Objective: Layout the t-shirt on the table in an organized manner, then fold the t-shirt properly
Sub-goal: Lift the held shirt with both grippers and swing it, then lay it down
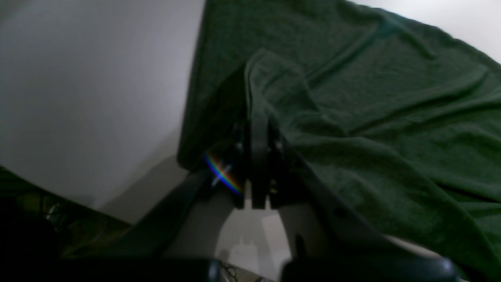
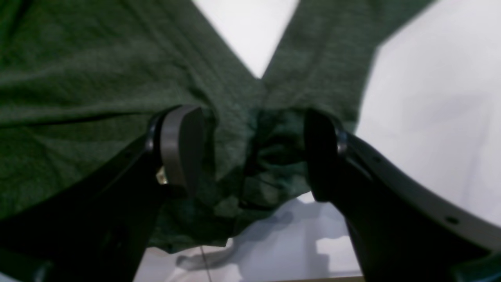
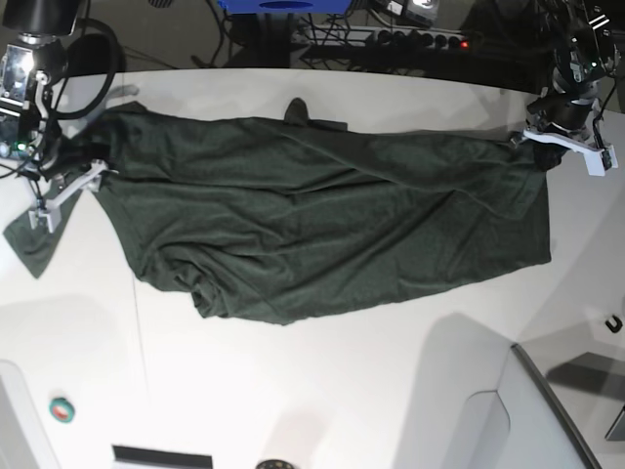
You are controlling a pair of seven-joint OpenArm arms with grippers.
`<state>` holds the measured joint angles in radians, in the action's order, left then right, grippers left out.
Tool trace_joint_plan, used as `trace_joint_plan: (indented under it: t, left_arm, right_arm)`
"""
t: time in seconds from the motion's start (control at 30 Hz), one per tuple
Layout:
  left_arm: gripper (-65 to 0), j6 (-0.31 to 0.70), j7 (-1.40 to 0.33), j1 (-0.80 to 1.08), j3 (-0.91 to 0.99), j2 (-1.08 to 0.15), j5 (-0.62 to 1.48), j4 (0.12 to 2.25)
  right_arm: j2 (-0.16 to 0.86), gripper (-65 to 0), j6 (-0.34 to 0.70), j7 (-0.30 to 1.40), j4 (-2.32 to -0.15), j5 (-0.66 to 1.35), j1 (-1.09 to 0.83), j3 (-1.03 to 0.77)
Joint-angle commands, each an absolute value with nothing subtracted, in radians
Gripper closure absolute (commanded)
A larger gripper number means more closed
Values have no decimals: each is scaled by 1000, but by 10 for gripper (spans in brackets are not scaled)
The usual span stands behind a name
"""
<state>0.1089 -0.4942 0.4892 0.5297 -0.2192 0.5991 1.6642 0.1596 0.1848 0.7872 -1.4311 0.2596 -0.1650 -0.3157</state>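
Bare table (image 3: 322, 391) lies open in front of the t-shirt (image 3: 322, 225).

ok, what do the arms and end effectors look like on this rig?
Both arms are black with loose black cables, seen from the base view. The left end effector has narrow black fingers on a pale grey, arched bracket. The right end effector has curved black fingers with grey rims and screw holes, and one rounded grey pad. Overhead, both brackets look white.

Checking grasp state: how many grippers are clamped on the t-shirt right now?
1. The left gripper is shut on the t-shirt. The right gripper is open, with cloth between its fingers.
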Motion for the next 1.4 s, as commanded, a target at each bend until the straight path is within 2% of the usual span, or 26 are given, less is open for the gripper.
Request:
trace_joint_plan:
  t: [0.0,0.3,0.5,0.7,0.8,0.93,1.27,1.37]
  left_arm:
    - [0,116,-475,493,538,-231,604,1676]
    - [0,116,-475,493,538,-231,604,1676]
    - [0,116,-475,490,532,-231,604,1676]
    - [0,116,-475,469,530,-249,602,1682]
    - [0,116,-506,427,530,-288,602,1695]
    - [0,116,-673,308,538,-337,604,1742]
    - [0,116,-934,-81,539,-355,604,1813]
    - [0,116,-986,-139,539,-357,604,1851]
  right_arm:
    - [176,-372,191,776,-1448,259,-160,-321]
    - [173,-360,191,783,-1443,260,-171,-303]
    - [173,-185,191,783,-1442,263,-193,-203]
    - [176,0,191,783,-1475,265,-189,-211]
    - [185,-8,191,791,-1566,260,-194,-213]
    - [222,-8,189,897,-1696,260,-165,-246]
    - [294,-8,189,1136,-1952,260,-27,-260]
    - [306,-8,189,1176,-1988,260,-35,-260]
